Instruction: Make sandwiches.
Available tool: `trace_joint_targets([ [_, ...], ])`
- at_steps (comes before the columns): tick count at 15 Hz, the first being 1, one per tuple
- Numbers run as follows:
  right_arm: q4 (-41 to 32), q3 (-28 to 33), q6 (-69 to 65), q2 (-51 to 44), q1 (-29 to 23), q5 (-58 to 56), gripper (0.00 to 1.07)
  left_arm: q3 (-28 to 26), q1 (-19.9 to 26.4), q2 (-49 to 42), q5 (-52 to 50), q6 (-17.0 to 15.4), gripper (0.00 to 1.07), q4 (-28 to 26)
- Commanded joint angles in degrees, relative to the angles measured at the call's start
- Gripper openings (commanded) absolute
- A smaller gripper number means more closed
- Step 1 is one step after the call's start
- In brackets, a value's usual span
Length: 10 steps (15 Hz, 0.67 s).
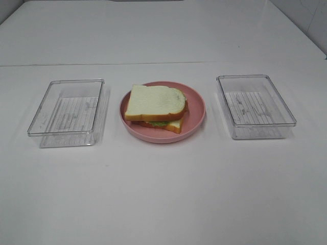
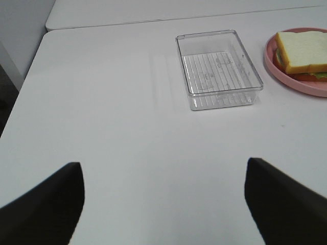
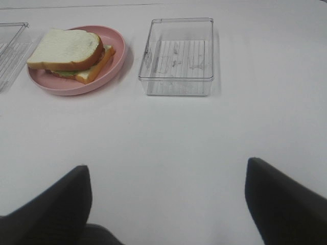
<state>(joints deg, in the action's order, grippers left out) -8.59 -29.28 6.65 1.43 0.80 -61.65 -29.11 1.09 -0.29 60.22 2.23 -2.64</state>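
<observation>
A sandwich lies on a round pink plate at the table's middle: two white bread slices with orange-brown crust, green lettuce and a reddish layer between them. It also shows in the left wrist view and the right wrist view. My left gripper is open and empty, well back from the left tray. My right gripper is open and empty, well back from the right tray. Neither gripper shows in the exterior high view.
An empty clear plastic tray stands left of the plate, also in the left wrist view. Another empty clear tray stands right of it, also in the right wrist view. The table is white.
</observation>
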Motion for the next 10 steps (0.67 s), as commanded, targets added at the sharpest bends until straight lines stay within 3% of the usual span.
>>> trace_joint_targets([
  [1,-0.2,0.3,0.3,-0.5,0.3,0.7,0.77,0.2,0.3,-1.5,-0.6,0.1,0.81,-0.3],
  [10,-0.4,0.3,0.3,-2.5,0.4,0.7,0.77,0.2,0.3,-1.3,-0.6,0.1,0.81,-0.3],
])
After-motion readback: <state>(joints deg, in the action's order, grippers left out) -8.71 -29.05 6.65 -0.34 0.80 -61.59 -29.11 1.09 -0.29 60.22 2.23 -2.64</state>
